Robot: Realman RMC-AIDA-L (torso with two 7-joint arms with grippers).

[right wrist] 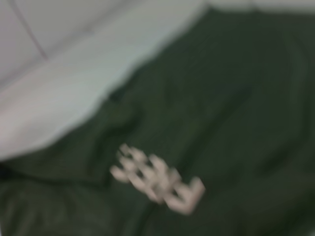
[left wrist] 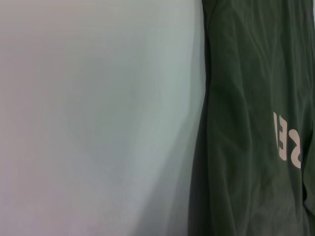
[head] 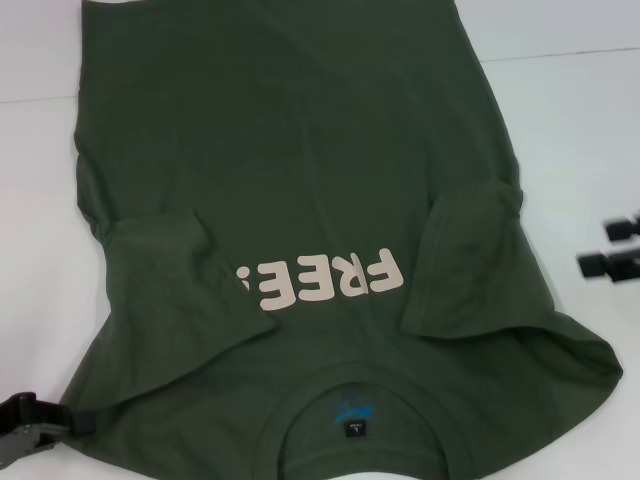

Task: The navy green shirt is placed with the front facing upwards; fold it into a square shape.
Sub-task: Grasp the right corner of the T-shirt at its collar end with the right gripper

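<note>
The navy green shirt (head: 300, 150) lies front up on the white table (head: 570, 100), with its collar (head: 350, 385) and dark neck label (head: 355, 430) nearest me. Cream letters "FREE!" (head: 320, 280) read upside down on the chest. Both sleeves are folded inward onto the body, one at the left (head: 160, 260) and one at the right (head: 465, 260). My left gripper (head: 30, 425) sits at the shirt's near left shoulder edge. My right gripper (head: 610, 245) hovers open over bare table, just off the shirt's right side. The left wrist view shows the shirt (left wrist: 246, 98) and part of the letters (left wrist: 288, 142).
White table surface (left wrist: 98, 123) surrounds the shirt on the left and right. A seam line crosses the table at the far right (head: 560, 52). The right wrist view shows the shirt (right wrist: 221, 98), its blurred letters (right wrist: 157, 179) and table (right wrist: 74, 73) beyond.
</note>
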